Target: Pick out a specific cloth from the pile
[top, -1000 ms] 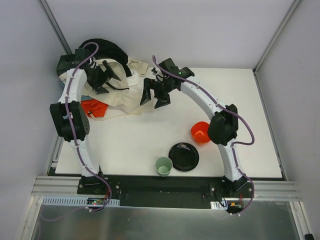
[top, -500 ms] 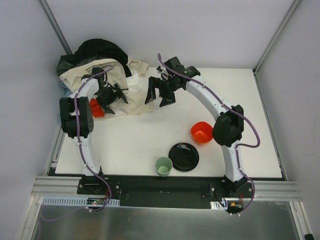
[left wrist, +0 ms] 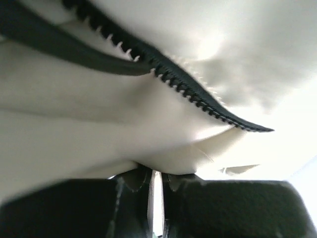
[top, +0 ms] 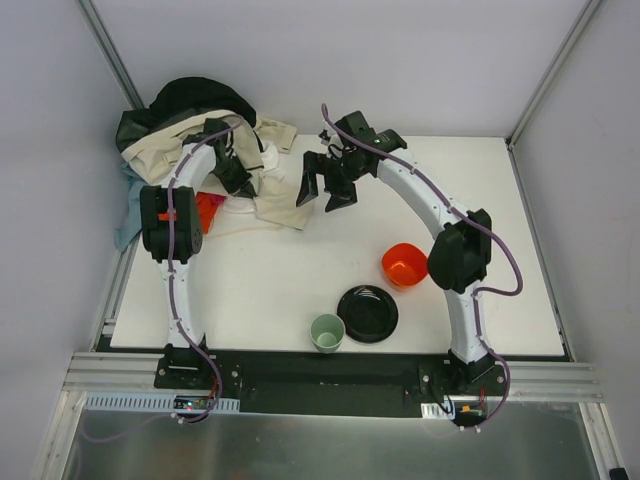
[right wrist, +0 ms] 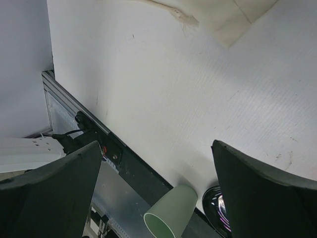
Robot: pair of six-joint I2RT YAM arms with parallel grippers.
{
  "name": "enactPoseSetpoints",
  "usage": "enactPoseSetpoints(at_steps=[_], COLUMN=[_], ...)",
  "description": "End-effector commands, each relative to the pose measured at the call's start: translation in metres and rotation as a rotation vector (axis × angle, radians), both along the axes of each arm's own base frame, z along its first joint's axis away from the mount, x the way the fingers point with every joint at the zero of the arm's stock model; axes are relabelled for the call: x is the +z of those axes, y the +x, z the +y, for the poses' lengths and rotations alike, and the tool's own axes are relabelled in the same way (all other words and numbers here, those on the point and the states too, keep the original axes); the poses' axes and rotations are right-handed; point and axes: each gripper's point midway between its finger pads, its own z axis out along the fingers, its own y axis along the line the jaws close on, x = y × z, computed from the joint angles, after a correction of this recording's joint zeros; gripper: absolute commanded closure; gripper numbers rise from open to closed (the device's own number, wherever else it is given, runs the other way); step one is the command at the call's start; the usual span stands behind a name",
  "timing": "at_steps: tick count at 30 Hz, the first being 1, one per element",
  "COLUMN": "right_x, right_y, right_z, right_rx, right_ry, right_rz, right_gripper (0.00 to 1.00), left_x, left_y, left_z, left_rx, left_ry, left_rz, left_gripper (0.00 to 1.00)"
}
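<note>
Surface: white table (top: 300, 270) fills my overhead view.
Pile: heaped fabrics (top: 190, 100), black, cream and blue, sit in the upper left corner.
Cloth: I see an orange-red patch (top: 208, 210) at the pile's lower edge, partly hidden behind my left arm.
Left gripper (top: 232, 165): on the right side of the pile. Its fingers (left wrist: 131, 183) are drawn to a slit, with cream fabric (left wrist: 148, 124) against the tips. I cannot tell if it is pinched.
Right gripper (top: 325, 190): spread wide, holding nothing, just right of the pile.
Lower right: orange bowl (top: 402, 263), black plate (top: 367, 312), green cup (top: 326, 332).
</note>
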Motion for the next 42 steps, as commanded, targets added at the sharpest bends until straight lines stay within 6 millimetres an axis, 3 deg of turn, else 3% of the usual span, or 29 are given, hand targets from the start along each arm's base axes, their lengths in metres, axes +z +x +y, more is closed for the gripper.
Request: enactPoseSetpoints(at_steps=[1,5,6,12,20,25,28,33,38,42], right_x=[0.021,0.015,0.015,0.006,-0.017,-0.028,-0.049,-0.081,-0.095,-0.118], right_y=[-0.007,-0.003,-0.002,0.007,0.026,0.034,0.041,0.048,0.044,0.034], right_z=[-0.003,0.012,0.017,0.065,0.141,0.197,0.221,0.237,0.257,0.272], right_rx=[0.008,0.001,-0.003,-0.034,-0.134,-0.199,-0.274,-0.385,-0.444,-0.516], right_ry=[0.029,0.065,0.077,0.202,0.381,0.495,0.520,0.516,0.515,0.512], right_rz=[-0.020,0.006,0.012,0.088,0.241,0.312,0.331,0.349,0.313,0.361], right_gripper=[0.04,0.04,0.04,0.04,0.04,0.01,0.06,0.12,0.19,0.26], left_x=[0.055,0.104,0.117,0.199,0.280,0.324,0.332,0.324,0.319,0.318], left_y=[0.034,0.057,0.064,0.101,0.116,0.121,0.119,0.114,0.107,0.104], left_z=[-0.003,0.004,0.024,0.078,0.155,0.158,0.151,0.142,0.137,0.133], left_rx=[0.007,0.055,0.104,0.290,0.540,0.550,0.515,0.468,0.440,0.421], left_ry=[-0.021,-0.064,-0.067,-0.147,-0.149,-0.197,-0.244,-0.268,-0.273,-0.286], left_rz=[-0.162,-0.275,-0.303,-0.498,-0.736,-0.878,-0.894,-0.867,-0.851,-0.842], left_gripper=[1.00,1.00,1.00,1.00,1.00,1.00,1.00,1.00,1.00,1.00])
